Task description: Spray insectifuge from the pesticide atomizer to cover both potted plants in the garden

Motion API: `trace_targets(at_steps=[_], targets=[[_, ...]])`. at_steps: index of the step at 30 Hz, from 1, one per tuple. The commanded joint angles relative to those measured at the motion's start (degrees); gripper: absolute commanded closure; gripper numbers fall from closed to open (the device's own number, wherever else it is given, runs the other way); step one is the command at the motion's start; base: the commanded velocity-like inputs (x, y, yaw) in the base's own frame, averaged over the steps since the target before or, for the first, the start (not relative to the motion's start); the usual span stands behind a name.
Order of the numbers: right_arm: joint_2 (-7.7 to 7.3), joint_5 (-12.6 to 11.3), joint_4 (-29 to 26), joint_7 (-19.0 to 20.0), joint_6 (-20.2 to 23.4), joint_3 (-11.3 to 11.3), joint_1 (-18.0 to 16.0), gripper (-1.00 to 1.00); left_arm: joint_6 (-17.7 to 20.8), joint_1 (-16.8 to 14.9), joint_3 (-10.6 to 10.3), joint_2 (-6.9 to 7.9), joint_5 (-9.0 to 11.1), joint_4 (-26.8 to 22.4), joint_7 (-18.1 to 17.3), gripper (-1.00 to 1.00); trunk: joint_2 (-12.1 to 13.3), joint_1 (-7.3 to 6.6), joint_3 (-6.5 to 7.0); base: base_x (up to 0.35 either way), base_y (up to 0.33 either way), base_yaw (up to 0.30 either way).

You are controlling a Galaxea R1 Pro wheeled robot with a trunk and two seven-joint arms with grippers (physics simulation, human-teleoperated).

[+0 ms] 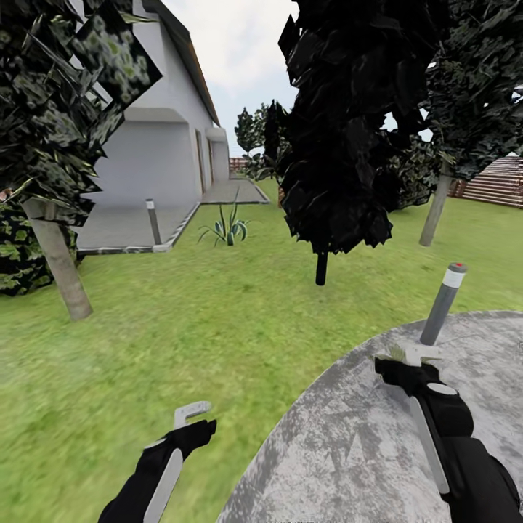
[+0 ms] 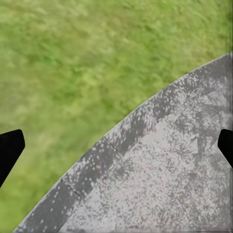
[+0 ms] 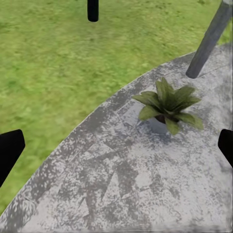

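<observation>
Small green-leaved potted plant (image 3: 167, 108) in a grey pot, upright on the round stone patio (image 3: 145, 184) near its edge

No readable text, labels, brand names, numbers or signs appear in any of the views. The grey post (image 1: 443, 305) on the stone patio (image 1: 349, 436) has a plain white band and a red top, with no lettering. The house wall (image 1: 156, 163) is blank.
</observation>
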Motion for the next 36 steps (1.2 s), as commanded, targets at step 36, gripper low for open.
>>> trace_targets(at_steps=[36], targets=[[0.09,0.0,-0.86,-0.25,-2.39,-0.39,4.55,-1.0,-0.14,0.01,-0.11,-0.06,0.75,0.6,-2.03,-1.0,-0.04,0.0,-1.48,0.0,0.0,-0.253]])
